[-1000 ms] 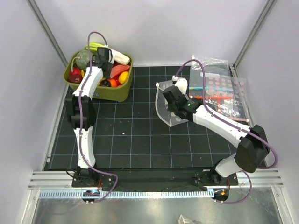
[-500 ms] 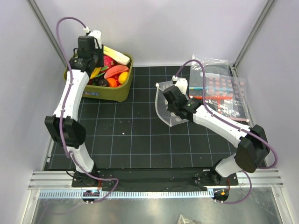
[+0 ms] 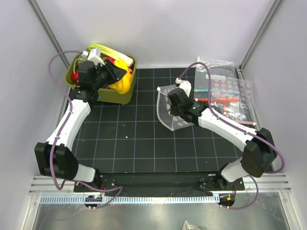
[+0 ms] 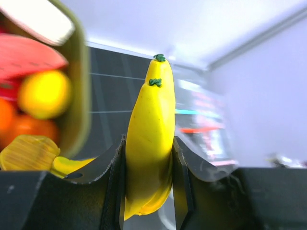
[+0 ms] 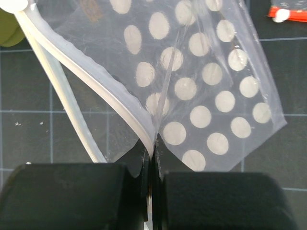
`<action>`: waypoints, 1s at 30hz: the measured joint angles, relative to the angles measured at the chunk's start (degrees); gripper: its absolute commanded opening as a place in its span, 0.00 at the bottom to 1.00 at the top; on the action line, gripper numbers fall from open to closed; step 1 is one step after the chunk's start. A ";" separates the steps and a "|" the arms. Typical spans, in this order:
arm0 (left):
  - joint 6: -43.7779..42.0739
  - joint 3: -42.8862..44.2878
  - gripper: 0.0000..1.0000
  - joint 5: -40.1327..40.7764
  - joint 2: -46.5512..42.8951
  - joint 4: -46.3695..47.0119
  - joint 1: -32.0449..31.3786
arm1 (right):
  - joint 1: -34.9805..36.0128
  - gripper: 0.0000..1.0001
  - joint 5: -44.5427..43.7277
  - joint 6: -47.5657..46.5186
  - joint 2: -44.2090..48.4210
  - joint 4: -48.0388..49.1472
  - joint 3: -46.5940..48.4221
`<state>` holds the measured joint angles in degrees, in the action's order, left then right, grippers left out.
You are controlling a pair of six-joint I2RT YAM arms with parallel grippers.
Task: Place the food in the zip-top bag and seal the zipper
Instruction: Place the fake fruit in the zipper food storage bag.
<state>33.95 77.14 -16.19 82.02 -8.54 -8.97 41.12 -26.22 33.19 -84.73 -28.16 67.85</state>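
Note:
My left gripper (image 3: 116, 77) is shut on a yellow toy banana (image 3: 123, 84), held above the right end of the green bin (image 3: 115, 96); in the left wrist view the banana (image 4: 152, 134) stands clamped between both jaws. More food, a yellow ball (image 4: 44, 93) and orange pieces (image 4: 24, 129), lies in the bin. My right gripper (image 3: 176, 103) is shut on the mouth edge of the clear zip-top bag with cream dots (image 3: 169, 111) and holds it up off the mat. In the right wrist view the bag (image 5: 201, 91) hangs open, its white zipper strip (image 5: 86, 81) running to the jaws.
Clear bags with pink-red dots (image 3: 225, 96) lie at the back right on the black gridded mat (image 3: 139, 139). The green bin stands at the back left corner, near the left wall. Grey walls enclose the table on three sides.
My left arm has lifted the banana out of the bin and swung it to the bin's right end. My right gripper has held the bag nearly in place.

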 measured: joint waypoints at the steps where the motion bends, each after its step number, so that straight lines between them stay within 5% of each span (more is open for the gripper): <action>1: 3.87 -3.17 0.00 -1.79 -0.81 4.42 -0.48 | 0.00 0.01 1.03 -0.02 0.02 0.57 -0.28; 12: 28.09 -17.97 0.00 -10.32 -5.05 35.30 -10.84 | -1.64 0.01 11.72 0.50 0.90 6.91 -4.24; 20: 35.74 -27.19 0.00 -10.01 -9.09 52.09 -15.54 | -5.75 0.01 21.20 2.89 5.31 11.08 -8.59; 30: 41.99 -29.51 0.00 -14.03 -1.95 67.45 -18.64 | -7.21 0.01 30.03 4.04 9.51 15.32 -9.40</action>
<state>75.94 47.64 -30.22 80.07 58.92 -27.62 33.91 3.81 37.23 -75.22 -12.84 58.46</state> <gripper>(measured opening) 0.380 0.050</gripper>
